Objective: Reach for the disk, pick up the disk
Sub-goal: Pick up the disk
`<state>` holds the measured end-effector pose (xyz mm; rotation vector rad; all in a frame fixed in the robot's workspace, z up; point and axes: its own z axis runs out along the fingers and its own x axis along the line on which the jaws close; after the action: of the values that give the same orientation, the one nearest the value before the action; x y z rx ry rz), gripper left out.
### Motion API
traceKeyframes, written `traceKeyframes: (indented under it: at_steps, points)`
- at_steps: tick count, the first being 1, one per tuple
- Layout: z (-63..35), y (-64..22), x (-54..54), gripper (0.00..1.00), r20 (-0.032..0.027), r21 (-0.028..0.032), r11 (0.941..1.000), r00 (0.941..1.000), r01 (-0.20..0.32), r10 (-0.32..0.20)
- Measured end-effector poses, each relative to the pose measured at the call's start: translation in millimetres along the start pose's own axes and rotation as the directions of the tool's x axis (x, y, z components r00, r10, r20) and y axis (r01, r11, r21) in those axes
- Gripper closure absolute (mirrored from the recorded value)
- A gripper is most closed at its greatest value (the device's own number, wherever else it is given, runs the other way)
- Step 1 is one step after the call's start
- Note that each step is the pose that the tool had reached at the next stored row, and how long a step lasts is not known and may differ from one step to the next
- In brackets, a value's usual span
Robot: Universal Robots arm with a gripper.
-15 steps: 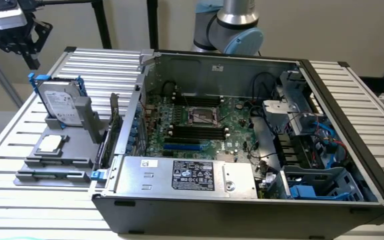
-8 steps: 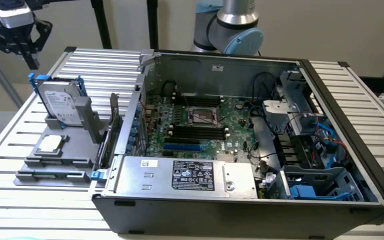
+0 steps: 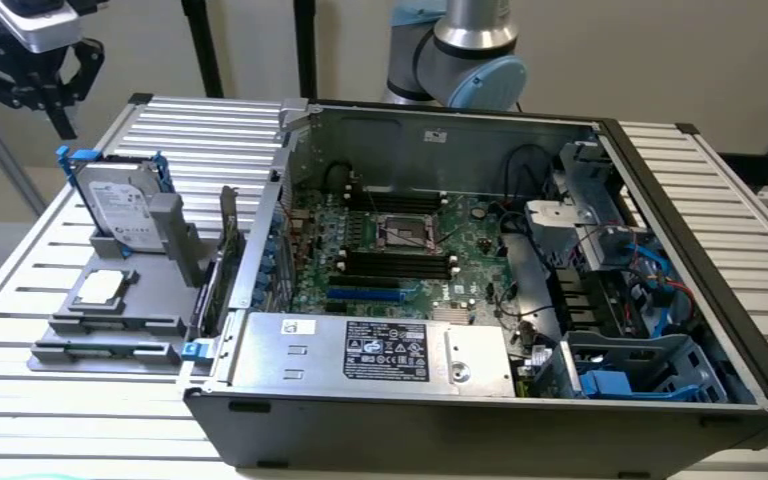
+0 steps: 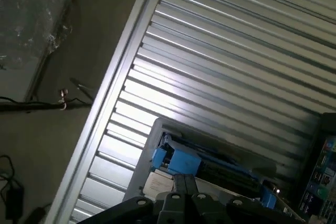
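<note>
The disk (image 3: 123,205) is a flat, rectangular silver-grey hard drive with a white printed label, edged by a bright blue plastic carrier frame. It stands on edge, its long axis near upright and leaning slightly. It is slotted into a grey moulded plastic holder (image 3: 157,255) at the exterior view's left, with the label face turned toward that camera. In the wrist view the disk (image 4: 178,160) is seen end-on from above, so that its blue top edge is the part presented.

Lower on the same holder lies a small square silver chip (image 3: 101,288), apart from the disk. The holder rests on a slatted aluminium table (image 3: 24,300). Just beside the holder, toward the exterior view's right, sits an open black computer case (image 3: 491,430) holding a green motherboard (image 3: 404,250) and a silver box with a black label (image 3: 384,350).

The black gripper (image 3: 59,115) hangs above the disk and a little toward the exterior view's left, not touching it. Its fingers are pressed together and pinch nothing. In the wrist view the gripper (image 4: 184,187) points down at the blue top edge. By judgement, the disk lies below the gripper and slightly to the exterior view's right, its long axis running roughly along the line of descent.
</note>
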<state>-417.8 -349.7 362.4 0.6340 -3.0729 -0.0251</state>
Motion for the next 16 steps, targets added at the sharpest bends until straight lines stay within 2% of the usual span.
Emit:
traceKeyframes:
  at_steps: [4, 8, 16]
  points:
    - [0.0, 0.0, 0.0, 0.89, -0.0012, 0.0, 0.9974, 0.9974, 0.071, -0.071]
    - [0.0, 0.0, 0.0, 0.89, -0.0017, -0.0011, 0.9905, 0.9905, 0.137, -0.137]
    - [-1.5, -0.6, -1.4, 0.89, 0.0039, -0.0117, 0.9764, 0.9765, 0.216, -0.216]
